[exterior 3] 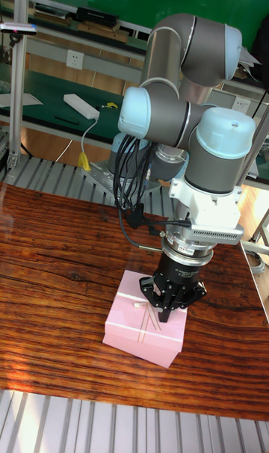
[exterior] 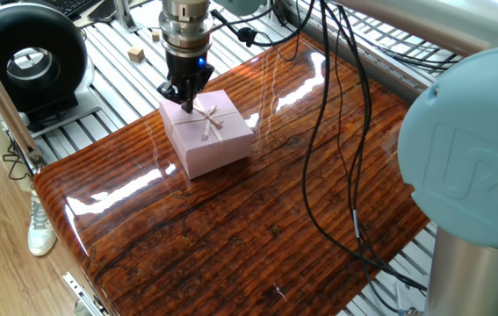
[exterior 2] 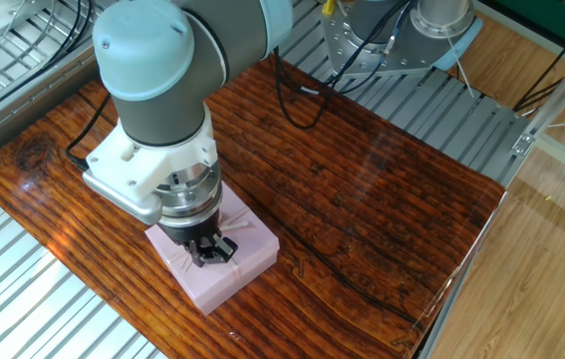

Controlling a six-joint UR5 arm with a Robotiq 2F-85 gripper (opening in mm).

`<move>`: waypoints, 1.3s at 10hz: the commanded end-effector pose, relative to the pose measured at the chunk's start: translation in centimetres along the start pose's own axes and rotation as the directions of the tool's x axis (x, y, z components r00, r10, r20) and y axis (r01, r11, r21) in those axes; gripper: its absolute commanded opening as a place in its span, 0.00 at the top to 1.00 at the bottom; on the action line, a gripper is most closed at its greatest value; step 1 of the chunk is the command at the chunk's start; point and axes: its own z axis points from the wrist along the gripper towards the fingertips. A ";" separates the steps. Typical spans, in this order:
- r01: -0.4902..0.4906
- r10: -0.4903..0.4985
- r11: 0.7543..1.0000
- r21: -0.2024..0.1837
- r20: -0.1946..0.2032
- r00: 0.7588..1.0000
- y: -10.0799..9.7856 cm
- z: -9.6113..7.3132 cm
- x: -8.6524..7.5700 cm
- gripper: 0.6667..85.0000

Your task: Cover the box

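Note:
A pale pink lid (exterior: 214, 139) with a thin ribbon bow (exterior: 212, 122) sits squarely over the box, near the table's far left side. Only a low pink strip of the box (exterior 3: 138, 347) shows under the lid's rim; its inside is hidden. My gripper (exterior: 185, 104) points straight down at the lid's back edge, beside the bow. Its fingertips are drawn together just above or touching the lid top, with nothing visibly held. The lid (exterior 2: 250, 246) and gripper (exterior 2: 212, 250) show likewise in the other fixed view. In the tall view the gripper (exterior 3: 165, 315) is over the lid (exterior 3: 134, 315).
The glossy wooden tabletop (exterior: 257, 219) lies on a slatted metal bench. A black round device (exterior: 27, 58) and small wooden blocks (exterior: 135, 53) sit off the table at the far left. Black cables (exterior: 341, 167) hang across the right side, next to the arm's grey-blue joint (exterior: 472, 167).

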 end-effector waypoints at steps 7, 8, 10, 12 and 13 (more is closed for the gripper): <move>-0.040 0.041 0.999 -0.012 0.041 0.998 1.3 0.6 -2.1 1.00; -0.040 0.041 0.999 -0.013 0.038 0.998 1.2 0.5 -2.1 1.00; -0.060 0.060 0.998 -0.008 0.037 0.998 1.8 0.3 -2.6 1.00; -0.058 0.058 0.998 -0.008 0.036 0.998 1.8 0.2 -2.6 1.00; -0.058 0.058 0.998 -0.008 0.036 0.998 1.8 0.1 -2.6 1.00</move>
